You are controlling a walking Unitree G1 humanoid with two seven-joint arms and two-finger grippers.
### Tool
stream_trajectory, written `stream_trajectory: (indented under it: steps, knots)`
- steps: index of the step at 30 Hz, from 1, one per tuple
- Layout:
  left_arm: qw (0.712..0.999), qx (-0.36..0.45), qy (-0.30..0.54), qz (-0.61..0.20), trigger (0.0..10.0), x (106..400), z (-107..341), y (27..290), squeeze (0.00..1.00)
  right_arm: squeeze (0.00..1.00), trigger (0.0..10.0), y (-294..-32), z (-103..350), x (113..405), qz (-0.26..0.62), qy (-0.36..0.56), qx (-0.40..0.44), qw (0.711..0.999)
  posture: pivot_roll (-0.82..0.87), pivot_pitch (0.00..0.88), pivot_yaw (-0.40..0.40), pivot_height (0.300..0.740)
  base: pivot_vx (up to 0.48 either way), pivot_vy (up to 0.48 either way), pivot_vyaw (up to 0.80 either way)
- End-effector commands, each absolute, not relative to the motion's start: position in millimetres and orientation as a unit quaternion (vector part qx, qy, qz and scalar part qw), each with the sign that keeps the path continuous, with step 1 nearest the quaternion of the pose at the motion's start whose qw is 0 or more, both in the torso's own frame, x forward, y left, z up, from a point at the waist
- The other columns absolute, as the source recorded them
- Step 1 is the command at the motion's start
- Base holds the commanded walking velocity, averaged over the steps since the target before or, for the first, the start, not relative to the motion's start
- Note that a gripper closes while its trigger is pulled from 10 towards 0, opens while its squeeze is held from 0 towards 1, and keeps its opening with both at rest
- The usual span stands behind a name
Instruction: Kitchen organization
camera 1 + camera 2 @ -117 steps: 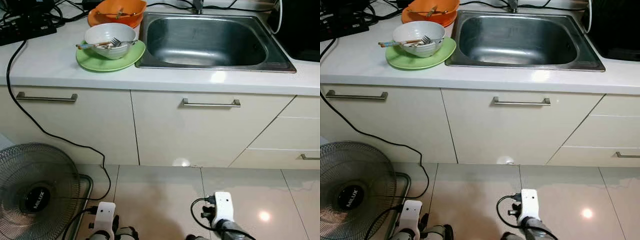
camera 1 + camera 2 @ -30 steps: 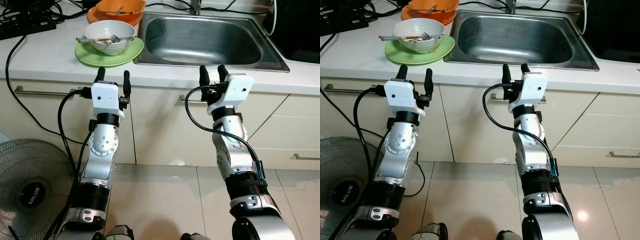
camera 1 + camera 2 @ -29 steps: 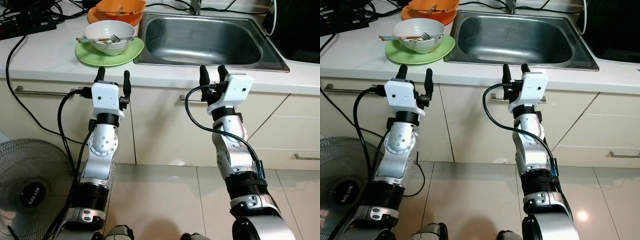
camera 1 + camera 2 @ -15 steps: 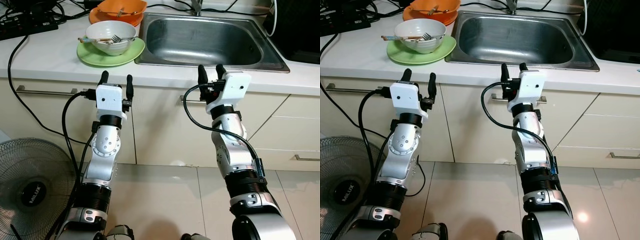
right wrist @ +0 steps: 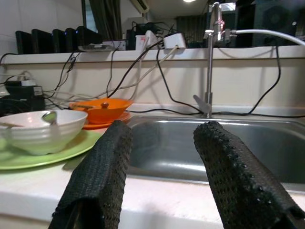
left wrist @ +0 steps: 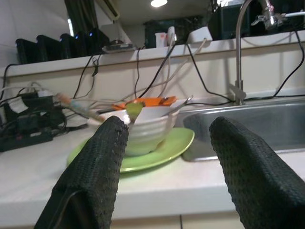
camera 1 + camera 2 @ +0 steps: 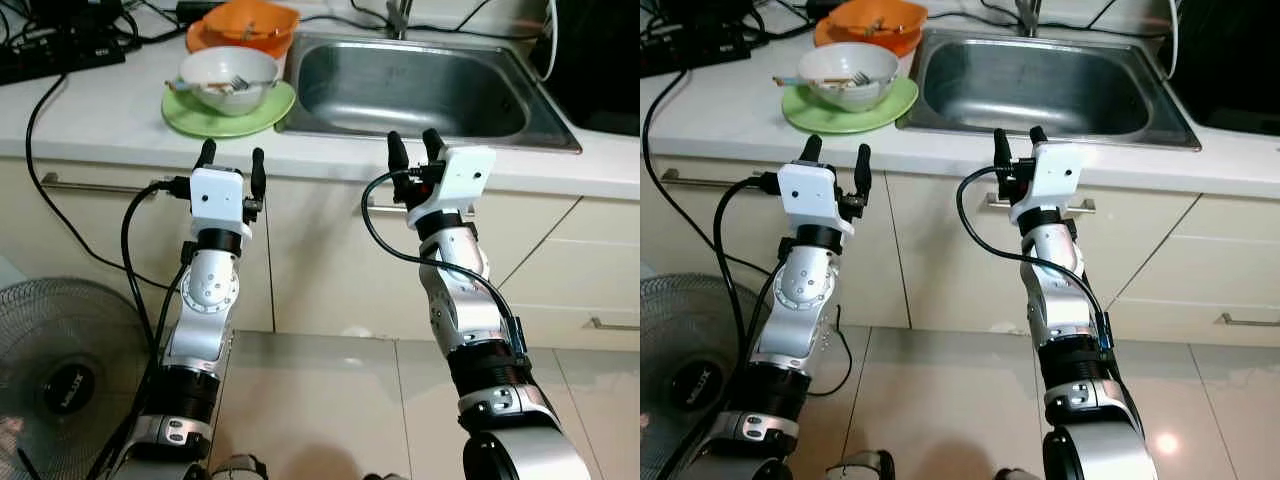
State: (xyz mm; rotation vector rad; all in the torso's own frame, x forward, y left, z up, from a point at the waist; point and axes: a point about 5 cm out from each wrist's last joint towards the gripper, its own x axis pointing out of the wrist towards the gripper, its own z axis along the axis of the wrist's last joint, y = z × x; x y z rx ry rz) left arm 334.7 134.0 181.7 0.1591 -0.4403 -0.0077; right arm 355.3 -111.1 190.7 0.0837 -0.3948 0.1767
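Both end effectors raised at the desk [image 7: 90, 115] front edge, fingers spread apart, grasping nothing: left end effector [image 7: 231, 159] before the green plate [image 7: 228, 112], right end effector [image 7: 411, 147] before the sink [image 7: 415, 85]. White bowl [image 7: 226, 78] with fork on the plate, left of the sink; orange bowl [image 7: 243, 24] behind.

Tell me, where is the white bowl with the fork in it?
The white bowl sits on the green plate on the counter, left of the sink and in front of the orange bowl, beyond the left gripper.
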Motion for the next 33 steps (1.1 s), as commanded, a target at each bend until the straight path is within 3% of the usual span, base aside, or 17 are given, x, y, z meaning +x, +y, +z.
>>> stream_trajectory:
  steps: [1, 33]
  knots:
    - [0.971, 0.081, -0.226, -0.013, 10.0, 335.1, 187.1, 130.0, 0.00, 0.00, 10.0, -114.0, 193.2, 354.3, 0.085, -0.201, 0.045, 0.975, 0.13, 0.079, -0.044, 0.740, 0.307, 0.000, 0.00]
    - [0.968, 0.085, -0.234, -0.014, 10.0, 334.2, 190.9, 129.9, 0.00, 0.00, 10.0, -112.6, 192.9, 353.6, 0.088, -0.202, 0.051, 0.974, 0.14, 0.092, -0.043, 0.740, 0.301, 0.000, 0.00]
